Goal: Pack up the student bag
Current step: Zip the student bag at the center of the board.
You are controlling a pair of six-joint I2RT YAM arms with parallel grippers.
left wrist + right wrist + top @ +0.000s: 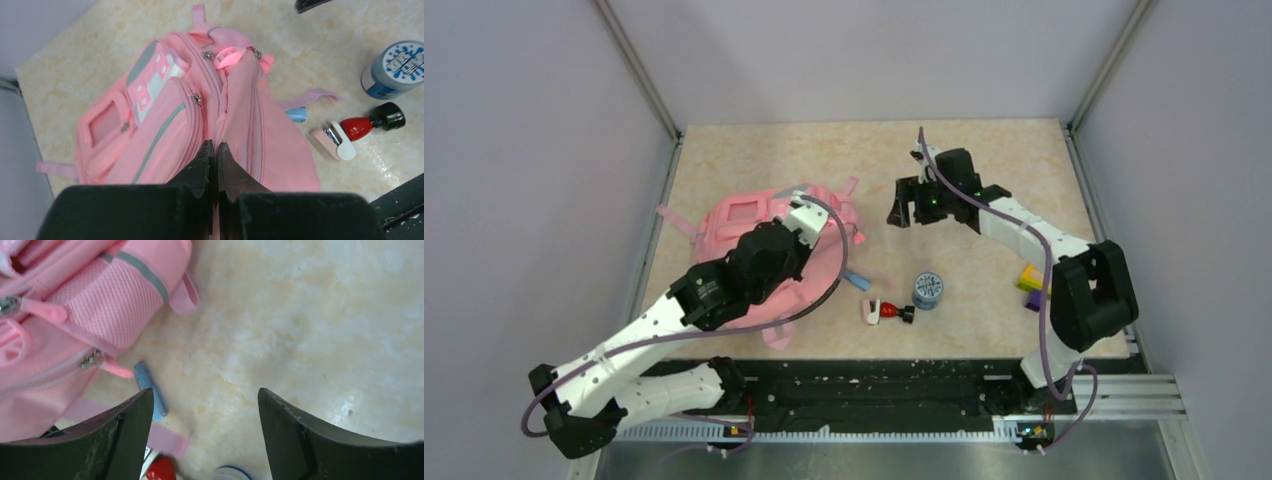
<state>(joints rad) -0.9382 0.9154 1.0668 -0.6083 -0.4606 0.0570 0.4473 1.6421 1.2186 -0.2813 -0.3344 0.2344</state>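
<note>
The student bag [165, 130] is soft matt pink cloth, with an open mesh side pocket [100, 305] and small shiny metal zip pulls [197, 98]. The tabletop [310, 325] looks smooth, marbled beige with a slight sheen. The right gripper [205, 392] has matt black, faintly rough plastic fingers [295, 440]. A glossy red plastic bulb [356, 127] lies at right.

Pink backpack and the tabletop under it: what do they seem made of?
The large pink backpack looks like soft matte fabric: it creases, with a mesh side pocket. The beige tabletop looks like hard marble-patterned laminate or stone, faintly glossy; which, I cannot tell.
</note>
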